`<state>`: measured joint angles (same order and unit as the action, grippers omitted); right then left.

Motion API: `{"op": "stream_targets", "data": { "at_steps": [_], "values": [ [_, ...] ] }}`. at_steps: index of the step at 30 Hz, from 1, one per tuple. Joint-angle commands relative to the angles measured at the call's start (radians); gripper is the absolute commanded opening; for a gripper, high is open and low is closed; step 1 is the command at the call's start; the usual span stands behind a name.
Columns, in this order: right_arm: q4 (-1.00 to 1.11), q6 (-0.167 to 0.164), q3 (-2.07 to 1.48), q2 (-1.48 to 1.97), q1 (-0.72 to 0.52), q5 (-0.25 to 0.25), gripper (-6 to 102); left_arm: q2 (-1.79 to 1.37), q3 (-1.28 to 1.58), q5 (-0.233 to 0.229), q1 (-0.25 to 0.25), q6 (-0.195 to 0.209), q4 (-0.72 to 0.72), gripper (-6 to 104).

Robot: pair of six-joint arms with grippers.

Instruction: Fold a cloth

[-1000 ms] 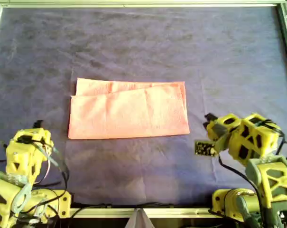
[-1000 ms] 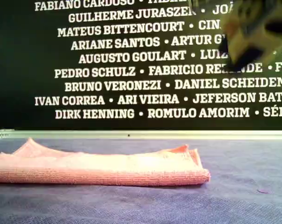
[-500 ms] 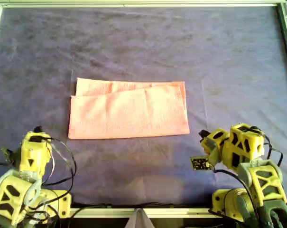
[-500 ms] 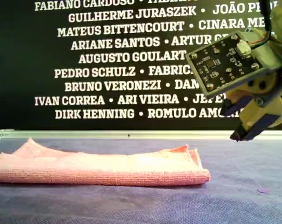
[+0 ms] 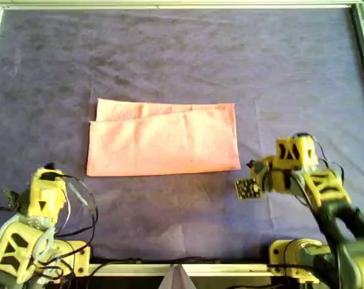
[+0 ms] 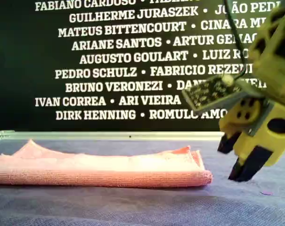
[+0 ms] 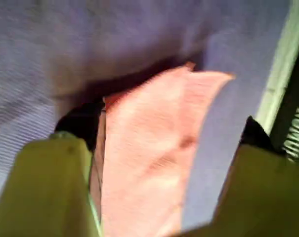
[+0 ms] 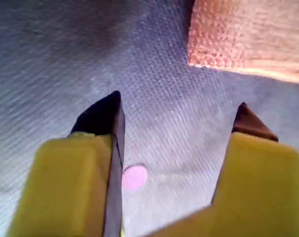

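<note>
The salmon-pink cloth (image 5: 163,141) lies folded in half as a wide rectangle on the purple-grey covering, its fold along the near edge in the exterior view (image 6: 100,172). My second gripper (image 5: 252,167) is open and empty, low over the covering just off the cloth's lower-right corner in the overhead view. It also shows at the exterior view's right (image 6: 231,164). The second wrist view shows its jaws (image 8: 179,101) apart, with the cloth's corner (image 8: 243,34) just ahead. My first gripper (image 5: 46,171) is open at the overhead view's lower left, apart from the cloth. Its wrist view (image 7: 161,123) shows the cloth (image 7: 149,163) blurred beyond the jaws.
The purple-grey table covering (image 5: 182,54) is bounded by a metal frame (image 5: 182,5). A black banner with white names (image 6: 109,70) stands behind the far rail. A small pink dot (image 6: 266,192) lies on the covering by my second gripper (image 8: 134,177).
My second arm has swung in from the overhead view's lower right and come down beside the cloth's right end. My first arm drew back slightly toward the near edge. The cloth has not moved.
</note>
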<state>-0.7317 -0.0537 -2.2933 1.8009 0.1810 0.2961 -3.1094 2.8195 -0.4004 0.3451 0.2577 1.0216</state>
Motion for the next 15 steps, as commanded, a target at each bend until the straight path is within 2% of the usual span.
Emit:
{"op": "stream_targets", "data": {
  "at_steps": [1, 6, 8, 15],
  "values": [
    [0.058, 0.012, 0.161, -0.13, 0.038, 0.011, 89, -0.008, 0.018, -0.012, -0.02, -0.005, -0.018, 91],
    [0.058, 0.014, 0.247, -0.212, 0.181, -0.008, 89, -0.008, 0.037, -0.012, -0.015, 0.008, -0.021, 91],
    [0.058, 0.014, 0.281, -0.235, 0.215, -0.008, 89, -0.009, 0.032, -0.012, -0.012, -0.003, -0.021, 91],
    [0.058, 0.014, 0.393, -0.367, 0.221, -0.009, 89, -0.009, 0.052, -0.012, -0.011, -0.005, -0.021, 91]
  ]
}}
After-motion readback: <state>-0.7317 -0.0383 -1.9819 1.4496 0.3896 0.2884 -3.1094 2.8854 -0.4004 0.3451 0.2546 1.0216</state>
